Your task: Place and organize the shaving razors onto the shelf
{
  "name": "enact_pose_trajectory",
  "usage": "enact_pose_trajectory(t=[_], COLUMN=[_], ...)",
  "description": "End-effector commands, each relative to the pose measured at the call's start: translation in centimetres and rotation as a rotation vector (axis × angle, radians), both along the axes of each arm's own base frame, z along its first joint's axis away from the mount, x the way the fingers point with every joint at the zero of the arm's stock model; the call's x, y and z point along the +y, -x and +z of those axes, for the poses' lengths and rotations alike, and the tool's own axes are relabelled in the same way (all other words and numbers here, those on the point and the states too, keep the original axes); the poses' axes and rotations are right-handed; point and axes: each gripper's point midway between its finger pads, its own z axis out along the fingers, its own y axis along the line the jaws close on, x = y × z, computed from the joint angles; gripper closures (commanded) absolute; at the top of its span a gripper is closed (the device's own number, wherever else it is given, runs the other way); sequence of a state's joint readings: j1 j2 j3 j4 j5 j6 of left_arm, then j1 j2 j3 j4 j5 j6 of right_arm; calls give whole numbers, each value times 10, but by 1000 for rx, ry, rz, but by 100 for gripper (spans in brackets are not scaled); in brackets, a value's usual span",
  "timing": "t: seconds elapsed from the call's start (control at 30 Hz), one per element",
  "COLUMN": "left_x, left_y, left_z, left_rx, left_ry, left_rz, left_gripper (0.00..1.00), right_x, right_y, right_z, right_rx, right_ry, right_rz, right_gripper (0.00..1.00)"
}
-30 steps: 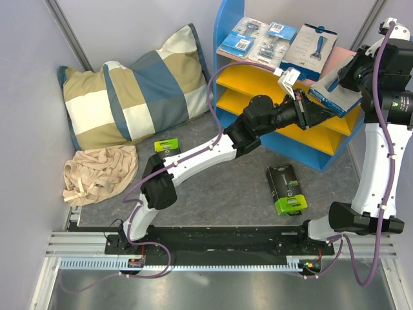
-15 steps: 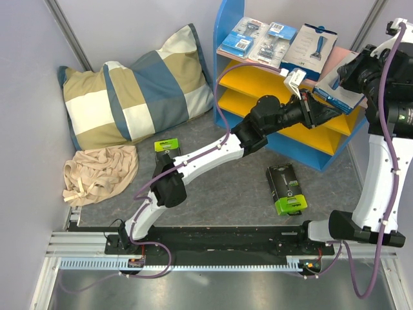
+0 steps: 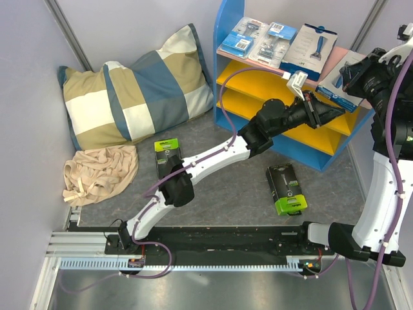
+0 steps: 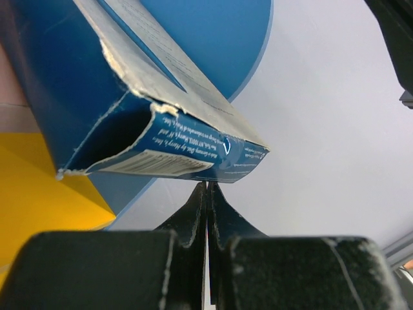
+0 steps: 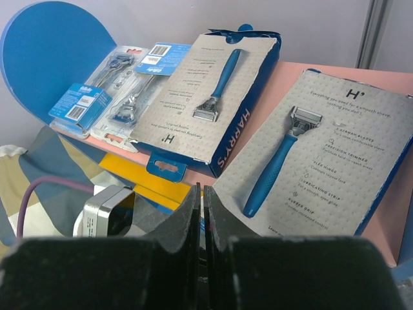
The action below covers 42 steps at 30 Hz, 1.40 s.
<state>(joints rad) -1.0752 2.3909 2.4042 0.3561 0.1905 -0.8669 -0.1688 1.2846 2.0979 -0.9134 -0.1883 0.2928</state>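
My left hand [image 3: 330,111] reaches out in front of the shelf [image 3: 227,26], level with its upper tiers. Its fingers [image 4: 193,203] are pressed flat together with nothing between them. Their tips sit just under the torn blue end of the end box [image 4: 181,152] — I cannot tell whether they touch it.

My right hand [image 5: 201,200] is up at the shelf's right end, over the top board [image 5: 288,72]. Its two fingers are also shut tight on nothing. They point at the narrow gap between the middle box [image 5: 206,97] and the end box.

Four razor packs lie flat in a row on the pink board. The blister packs [image 5: 122,90] are at the left, side by side. Just beside them is the middle box, then the end box at the right, angled, its near end jutting over the front edge.

Two packs are down on the desk [image 3: 226,187]. One black-and-green box [image 3: 287,187] lies in front of the shelf, between my arms. The other black-and-green box [image 3: 168,152] sits beside my left forearm, near the pillow [image 3: 139,90].

A crumpled cloth [image 3: 100,171] lies in front of the pillow.
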Motion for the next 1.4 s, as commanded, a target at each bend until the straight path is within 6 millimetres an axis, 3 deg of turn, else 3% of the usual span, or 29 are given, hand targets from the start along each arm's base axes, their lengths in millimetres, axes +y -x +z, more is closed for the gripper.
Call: enact_pose_trajectory(t=[0.0,0.27,0.3,0.33,0.4,0.43,0.47,0.5,0.53,0.83,0.97,1.17,1.37], left_x=[6,4,4,2,11,10,12,20,19,47,60,77,92], left_y=[5,14,17,17,22,21,22,26,26,26,22,13,2], left_z=[39,31,29,13,22,6,3,18,3,-5,-1,1,-1], left_rx=[-13,-27,-36,-26,-51,-38,-44,-68,-61,-103,-103,-93,-87], left_ry=[118,93,87,58,71,40,35,65,35,-1,-6,-20,-33], left_rz=[17,-15,-30,-33,-33,-30,-27,-24,-21,56,96,144,181], left_gripper=[98,98,98,98,98,98,98,98,98,98,98,98,98], right_x=[3,5,6,8,9,11,12,15,17,33,38,36,21], right_y=[4,5,6,7,9,10,11,13,14,40,47,39,25], right_z=[5,-1,-3,-5,-11,-14,-16,-20,-21,-19,-30,-66,-87], right_rx=[-23,-7,-2,4,19,23,27,35,36,23,46,131,193], right_ry=[-3,2,5,3,8,7,8,8,10,9,6,-12,-3], right_rz=[15,30,36,43,56,62,68,87,100,170,196,197,123], right_gripper=[89,89,89,89,90,90,91,91,91,93,93,93,93])
